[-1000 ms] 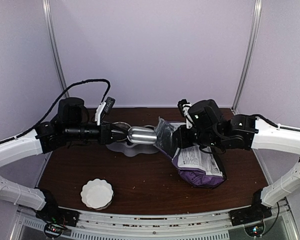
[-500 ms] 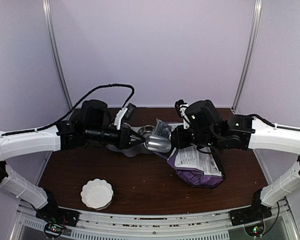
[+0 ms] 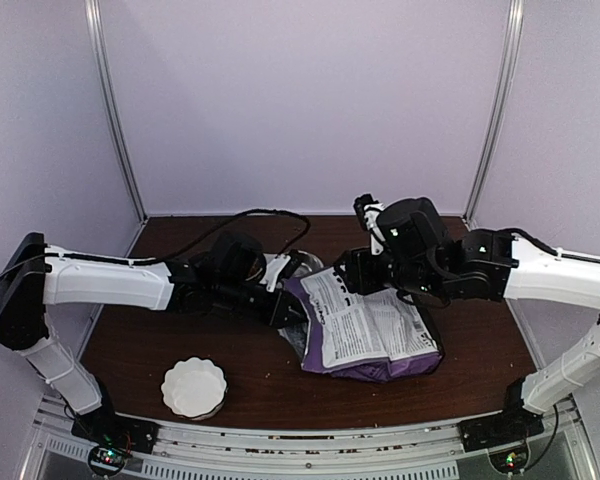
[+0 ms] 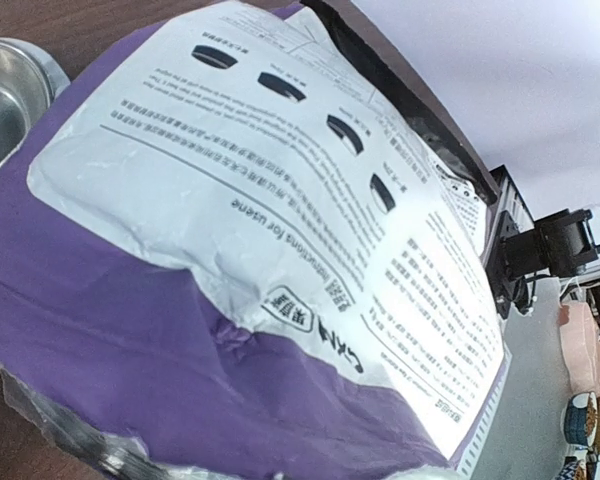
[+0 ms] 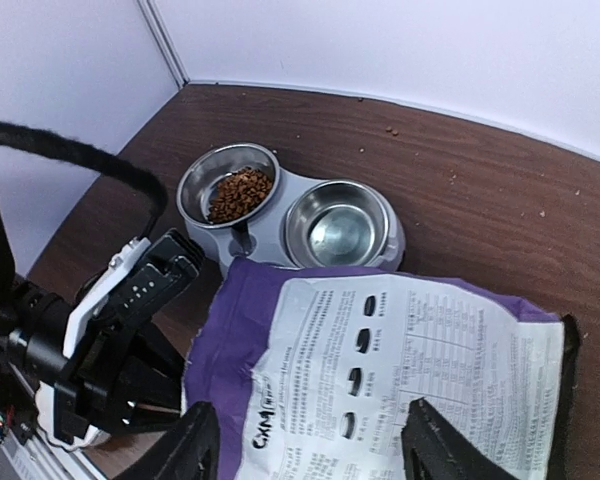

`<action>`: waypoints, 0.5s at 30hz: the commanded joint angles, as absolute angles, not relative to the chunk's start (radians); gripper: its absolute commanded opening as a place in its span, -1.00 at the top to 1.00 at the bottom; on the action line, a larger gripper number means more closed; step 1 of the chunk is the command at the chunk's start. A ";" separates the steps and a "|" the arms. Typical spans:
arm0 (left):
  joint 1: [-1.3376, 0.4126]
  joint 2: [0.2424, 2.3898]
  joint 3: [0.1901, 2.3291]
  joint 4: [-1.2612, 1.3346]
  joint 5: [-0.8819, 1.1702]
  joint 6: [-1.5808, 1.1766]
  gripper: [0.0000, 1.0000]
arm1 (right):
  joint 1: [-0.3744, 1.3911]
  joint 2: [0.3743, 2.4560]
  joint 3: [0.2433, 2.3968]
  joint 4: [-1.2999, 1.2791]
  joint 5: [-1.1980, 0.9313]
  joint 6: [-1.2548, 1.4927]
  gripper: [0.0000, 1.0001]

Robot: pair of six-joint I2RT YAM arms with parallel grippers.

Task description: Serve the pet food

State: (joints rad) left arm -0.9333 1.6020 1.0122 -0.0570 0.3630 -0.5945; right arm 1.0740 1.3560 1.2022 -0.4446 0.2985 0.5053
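Note:
The pet food (image 5: 238,195) is a heap of brown kibble in the left bowl of a grey double feeder (image 5: 280,195). The purple-and-white bag (image 3: 375,325) stands bulky on the table, print side up. It fills the left wrist view (image 4: 280,220). My right gripper (image 5: 310,445) hovers open over the bag (image 5: 380,360) with nothing between its fingers. It sits above the bag's upper left part (image 3: 352,275). My left gripper (image 3: 285,308) is at the bag's left edge, and its jaws and the scoop are hidden behind the bag.
The feeder's right bowl (image 5: 338,225) is empty; its rim shows in the left wrist view (image 4: 5,95). A small white fluted dish (image 3: 193,388) stands near the front left. Loose kibble crumbs dot the table behind the feeder. Booth walls close off the back and sides.
My right gripper has opened and let go of the bag, whose top has sagged. My left arm has carried the scoop rightward and down to the bag's left edge.

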 commanded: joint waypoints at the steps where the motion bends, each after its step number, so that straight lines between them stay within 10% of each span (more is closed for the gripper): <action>1: -0.933 1.609 1.031 0.013 0.371 -0.613 1.00 | 1.036 1.225 1.131 -0.478 0.387 0.523 -0.38; 15: -0.933 1.622 1.000 0.026 0.352 -0.622 1.00 | 0.632 0.962 0.666 -0.384 0.028 0.641 -0.47</action>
